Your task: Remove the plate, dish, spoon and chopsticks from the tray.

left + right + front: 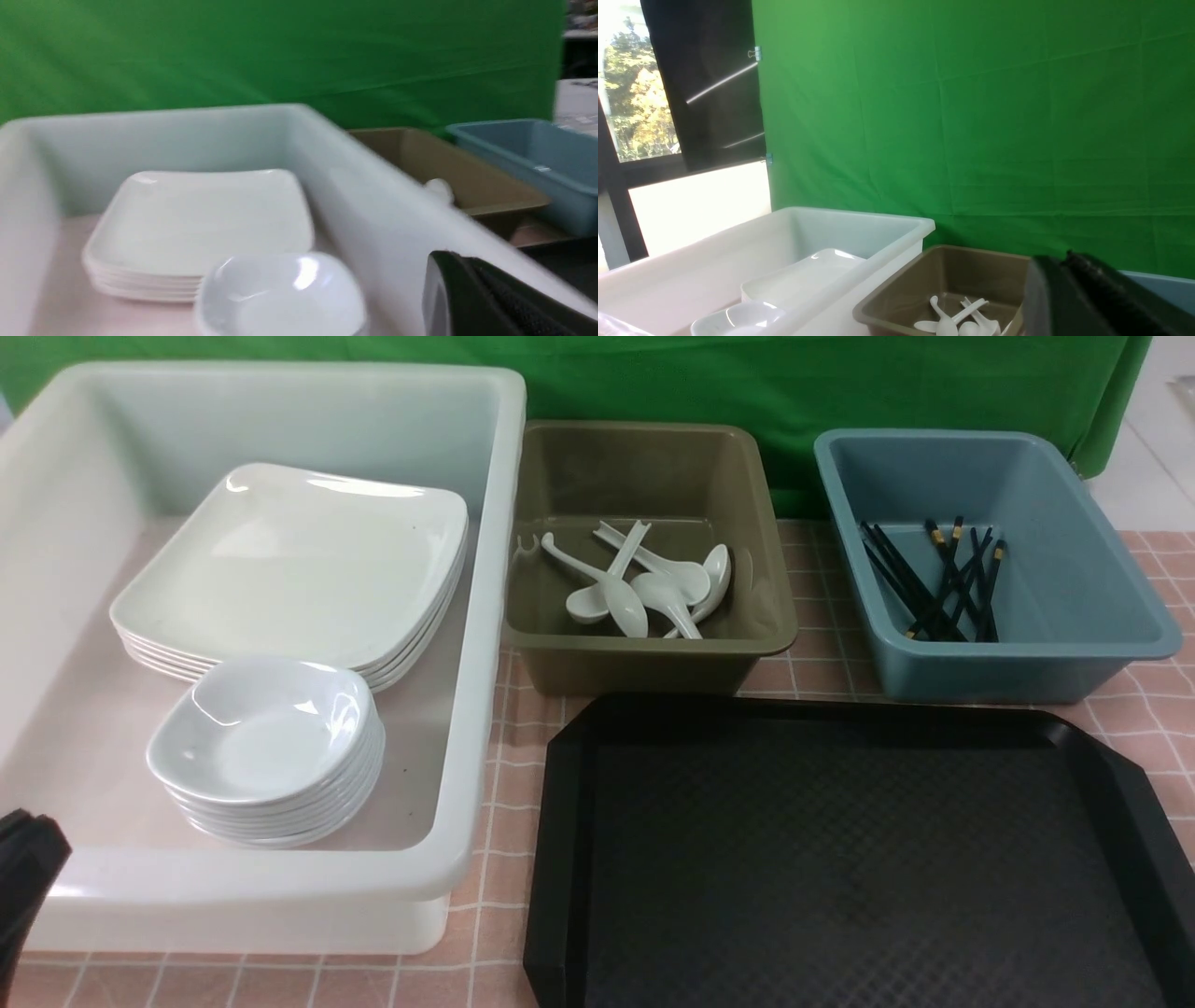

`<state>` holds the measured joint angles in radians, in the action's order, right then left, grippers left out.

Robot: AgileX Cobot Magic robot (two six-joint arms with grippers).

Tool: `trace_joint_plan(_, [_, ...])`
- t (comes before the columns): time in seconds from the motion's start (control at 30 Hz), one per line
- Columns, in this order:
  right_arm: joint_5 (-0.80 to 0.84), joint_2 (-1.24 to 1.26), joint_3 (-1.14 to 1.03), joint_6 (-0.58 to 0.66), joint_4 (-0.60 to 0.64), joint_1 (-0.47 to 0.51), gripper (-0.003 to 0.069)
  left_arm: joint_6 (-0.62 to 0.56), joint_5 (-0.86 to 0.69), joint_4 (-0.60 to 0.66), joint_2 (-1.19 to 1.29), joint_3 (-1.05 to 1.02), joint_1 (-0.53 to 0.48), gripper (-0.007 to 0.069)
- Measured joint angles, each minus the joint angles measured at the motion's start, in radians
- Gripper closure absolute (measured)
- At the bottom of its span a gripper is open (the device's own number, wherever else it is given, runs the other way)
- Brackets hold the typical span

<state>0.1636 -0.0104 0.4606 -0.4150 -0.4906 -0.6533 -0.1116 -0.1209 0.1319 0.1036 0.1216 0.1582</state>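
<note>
The black tray point(840, 859) lies at the front right with nothing on it. White plates point(299, 560) are stacked in the white tub, and a stack of small dishes point(266, 733) stands in front of them. Several spoons point(644, 583) lie in the olive tub, and black chopsticks point(943, 583) lie in the blue tub. My left gripper point(33, 849) point(444, 253) hangs at the white tub's near left corner, shut and holding nothing. My right gripper point(1065, 255) shows only in the right wrist view, raised, fingers together and holding nothing.
The white tub point(485, 616) fills the left side. The olive tub point(653, 658) and the blue tub point(990, 677) stand behind the tray. A pink checked cloth point(509, 775) covers the table, and a green backdrop hangs behind.
</note>
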Motion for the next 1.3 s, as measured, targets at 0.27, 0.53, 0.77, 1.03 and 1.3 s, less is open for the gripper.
trace_joint_plan(0.27, [0.001,0.000,0.000,0.000,0.000,0.000,0.0546,0.019,0.006,-0.071,-0.095,-0.128,-0.127,0.0624])
trace_joint_plan(0.53, [0.016,0.000,0.000,0.000,0.000,0.000,0.0534,0.019,-0.069,-0.108,-0.104,-0.128,-0.127,0.0624])
trace_joint_plan(0.77, [0.023,0.000,0.000,0.000,0.000,0.000,0.0531,0.019,-0.087,-0.106,-0.104,-0.128,-0.127,0.0623])
trace_joint_plan(1.03, [0.023,0.000,0.000,-0.001,0.000,0.000,0.0509,0.019,-0.087,-0.106,-0.104,-0.128,-0.127,0.0622])
trace_joint_plan(1.3, [0.023,0.000,0.000,-0.001,0.000,0.000,0.0484,0.019,-0.087,-0.105,-0.104,-0.128,-0.127,0.0622])
